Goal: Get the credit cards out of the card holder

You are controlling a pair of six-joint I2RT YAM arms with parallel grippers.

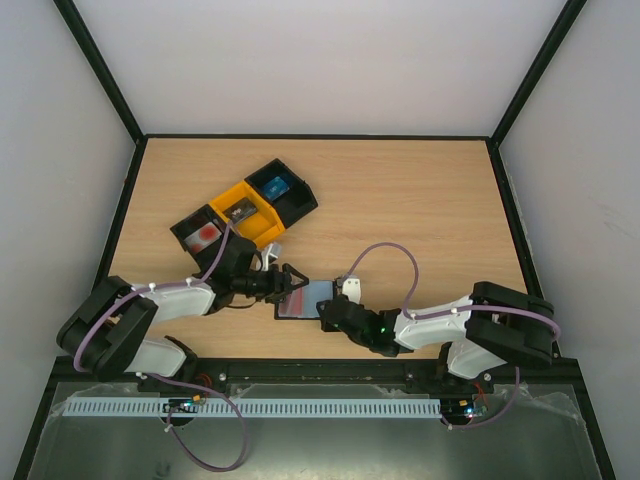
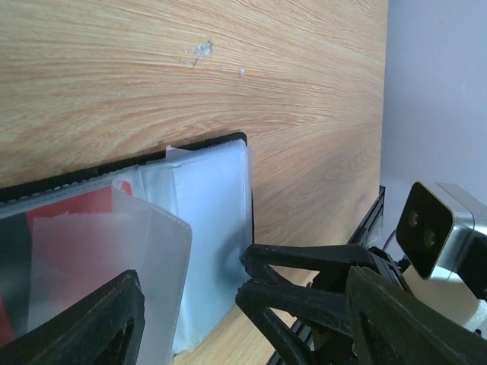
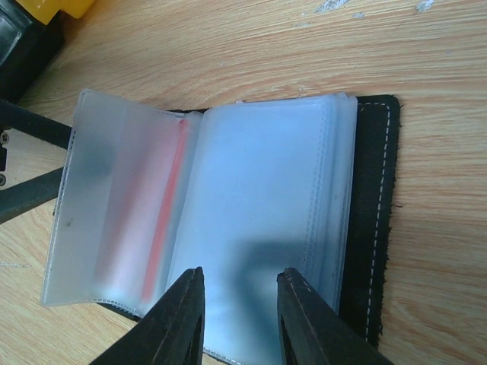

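The card holder [image 1: 305,298] lies open on the table, black cover down, frosted clear sleeves up. A red credit card [image 3: 162,205] shows through a left sleeve that is lifted partly upright; it also shows in the left wrist view [image 2: 72,209]. No other card shows in the holder. My left gripper [image 1: 290,281] is open wide at the holder's left edge, with the raised sleeve [image 2: 114,274] beside its left finger. My right gripper [image 3: 240,277] is open a little, its tips over the bluish right sleeves [image 3: 259,198]; I cannot tell whether they touch.
A row of black and yellow bins [image 1: 245,210] with small items lies just behind the left arm. The right gripper's fingers [image 2: 304,285] and wrist camera [image 2: 434,228] sit close in front of the left gripper. The table's near edge is just below the holder.
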